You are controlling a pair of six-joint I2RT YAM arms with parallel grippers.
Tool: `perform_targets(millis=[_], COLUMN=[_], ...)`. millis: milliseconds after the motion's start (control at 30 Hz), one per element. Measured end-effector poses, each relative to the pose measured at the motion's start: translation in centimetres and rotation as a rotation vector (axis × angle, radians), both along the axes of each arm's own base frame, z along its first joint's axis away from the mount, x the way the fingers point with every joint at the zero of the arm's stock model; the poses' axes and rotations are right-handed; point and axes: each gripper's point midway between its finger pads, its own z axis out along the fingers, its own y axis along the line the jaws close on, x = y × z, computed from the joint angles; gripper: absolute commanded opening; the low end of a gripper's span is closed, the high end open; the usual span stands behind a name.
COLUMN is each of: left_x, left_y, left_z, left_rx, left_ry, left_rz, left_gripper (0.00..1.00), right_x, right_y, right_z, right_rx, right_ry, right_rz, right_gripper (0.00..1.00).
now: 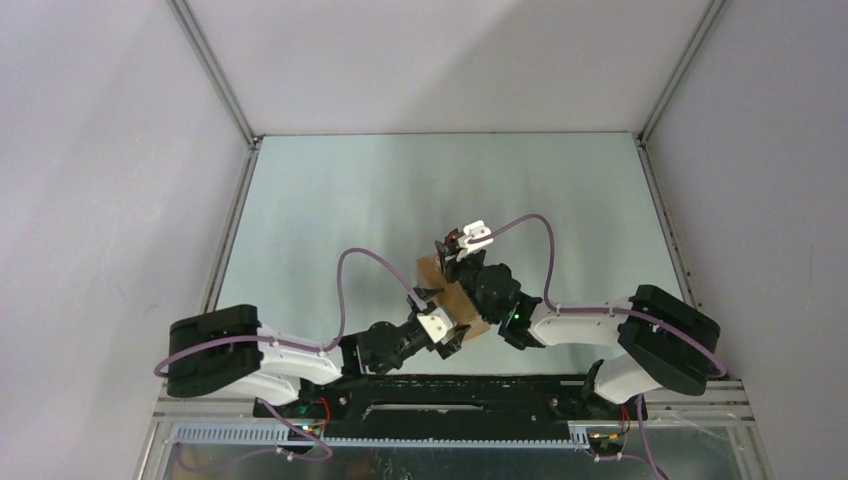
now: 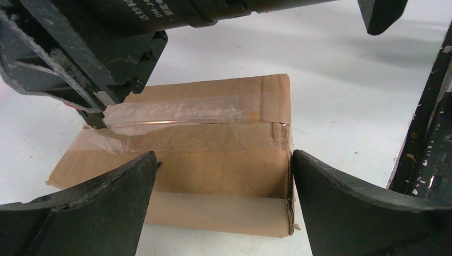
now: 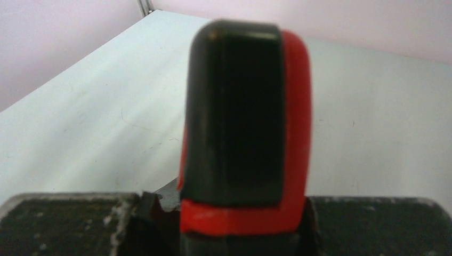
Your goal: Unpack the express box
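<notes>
Our left tool [image 2: 225,156] gapes, the express box [image 2: 213,144] just ahead: stiff, probably light cardboard we'd grip by its side walls; right tool [image 3: 242,229] clamps the knife [image 3: 240,122].

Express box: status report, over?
Left gripper open, straddling express box. Right gripper shut on utility knife, at the tape seam. Box taped shut. Nothing blocking in view.
</notes>
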Motion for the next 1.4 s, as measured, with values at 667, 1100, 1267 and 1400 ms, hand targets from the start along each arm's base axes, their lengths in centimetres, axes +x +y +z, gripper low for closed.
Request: perform_targets(millis=[667, 1100, 1267, 1400], left_x=[-0.1, 0.1, 0.1, 0.3], left_y=[-0.6, -0.5, -0.5, -0.2], left_z=[-0.1, -0.1, 0.0, 0.0], left_rx=[-0.047, -0.062, -0.062, -0.057], left_ry=[0.029, 0.047, 0.047, 0.046], left_rz=[-0.006, 0.01, 0.012, 0.026], left_gripper=[0.99, 0.98, 0.99, 0.99], right_x=[-0.9, -1.8, -1.9, -1.7], right_y=[-0.6, -1.2, -1.1, -0.8], right_z=[-0.5, -0.8, -1.0, -1.1], right_rx=[-0.034, -0.068, -0.075, -0.07], right_ry=[0.054, 0.094, 0.098, 0.099], right_rz=[0.017, 0.033, 0.035, 0.035], right_gripper=[0.0, 0.0, 0.0, 0.0])
